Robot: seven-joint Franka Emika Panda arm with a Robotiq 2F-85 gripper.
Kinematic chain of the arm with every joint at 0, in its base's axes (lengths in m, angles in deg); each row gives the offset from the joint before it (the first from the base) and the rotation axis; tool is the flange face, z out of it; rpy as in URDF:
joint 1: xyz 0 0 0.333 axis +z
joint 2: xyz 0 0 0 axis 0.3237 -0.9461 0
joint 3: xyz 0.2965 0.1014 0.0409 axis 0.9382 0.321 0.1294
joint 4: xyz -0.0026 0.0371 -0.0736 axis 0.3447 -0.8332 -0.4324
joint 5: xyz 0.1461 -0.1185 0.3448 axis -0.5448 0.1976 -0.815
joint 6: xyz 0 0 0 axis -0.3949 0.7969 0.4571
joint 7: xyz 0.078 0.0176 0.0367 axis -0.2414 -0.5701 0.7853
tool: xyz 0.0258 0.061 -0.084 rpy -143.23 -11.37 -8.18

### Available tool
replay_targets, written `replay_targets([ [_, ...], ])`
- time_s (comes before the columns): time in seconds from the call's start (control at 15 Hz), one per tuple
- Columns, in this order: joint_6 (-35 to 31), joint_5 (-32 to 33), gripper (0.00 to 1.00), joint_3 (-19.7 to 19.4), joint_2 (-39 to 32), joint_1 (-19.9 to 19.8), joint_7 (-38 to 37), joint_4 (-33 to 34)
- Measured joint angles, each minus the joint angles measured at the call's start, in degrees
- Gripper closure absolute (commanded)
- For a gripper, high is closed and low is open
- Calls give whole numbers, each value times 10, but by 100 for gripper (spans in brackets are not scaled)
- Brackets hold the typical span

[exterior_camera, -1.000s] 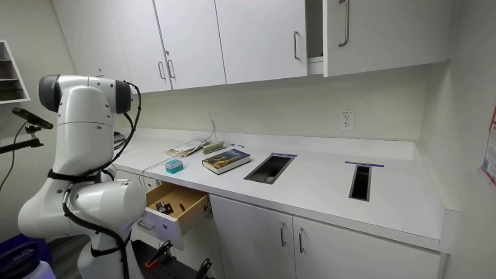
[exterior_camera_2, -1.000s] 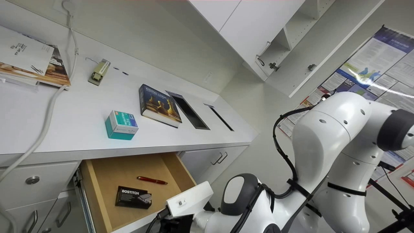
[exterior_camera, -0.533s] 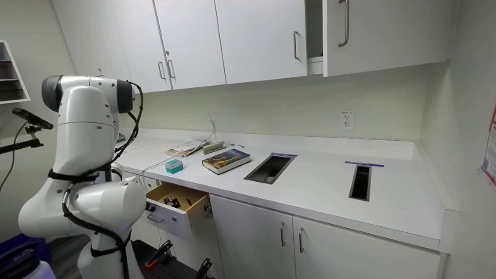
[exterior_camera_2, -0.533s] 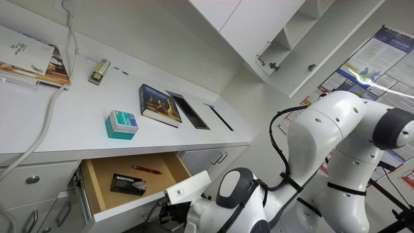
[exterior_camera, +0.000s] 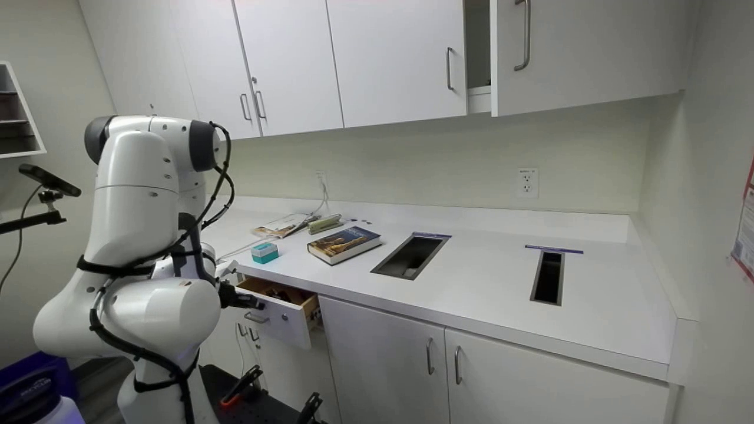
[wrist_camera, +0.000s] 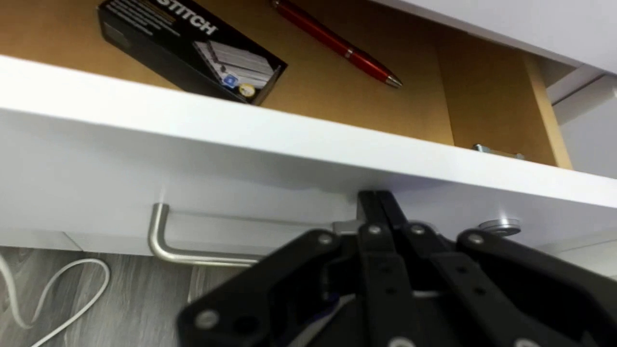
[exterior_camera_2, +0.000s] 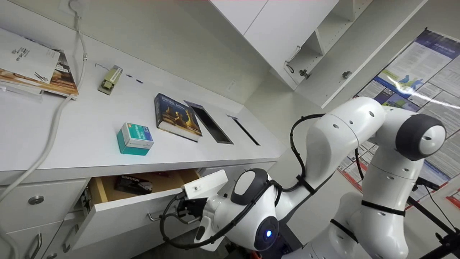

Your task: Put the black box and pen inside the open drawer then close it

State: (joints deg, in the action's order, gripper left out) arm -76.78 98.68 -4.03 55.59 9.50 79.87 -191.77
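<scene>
The black box (wrist_camera: pixel 193 58) lies inside the partly open drawer (wrist_camera: pixel 87 149), near its front, in the wrist view. It also shows in an exterior view (exterior_camera_2: pixel 133 184). The red pen (wrist_camera: pixel 337 43) lies on the drawer's wooden floor beside the box, apart from it. The drawer's white front shows in both exterior views (exterior_camera: pixel 288 324) (exterior_camera_2: pixel 118 221). My gripper (wrist_camera: pixel 377 193) is shut and empty, its fingertips together at the outer face of the drawer front, between handle and lock. They appear to touch it. The gripper (exterior_camera: pixel 259 303) also shows in an exterior view.
The metal drawer handle (wrist_camera: pixel 156 231) is left of the fingers in the wrist view, the round lock (wrist_camera: pixel 500 227) right. On the worktop (exterior_camera_2: pixel 90 144) above stand a teal box (exterior_camera_2: pixel 134 140) and a colourful book (exterior_camera_2: pixel 178 118). A white cable (exterior_camera_2: pixel 54 133) hangs at the worktop's left.
The drawer has slid inward toward the cabinet, carrying the box and pen with it. My arm and gripper have moved the same way, following the drawer front.
</scene>
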Motion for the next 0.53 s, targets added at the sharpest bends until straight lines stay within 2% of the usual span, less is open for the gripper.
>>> replay_targets([
  [0.13, -4, 22, 96, -4, -6, -18, 2, 6],
  [0.27, -26, 17, 96, 1, -9, -30, 11, 16],
  [0.53, -39, -79, 98, 55, 2, -26, 20, 23],
])
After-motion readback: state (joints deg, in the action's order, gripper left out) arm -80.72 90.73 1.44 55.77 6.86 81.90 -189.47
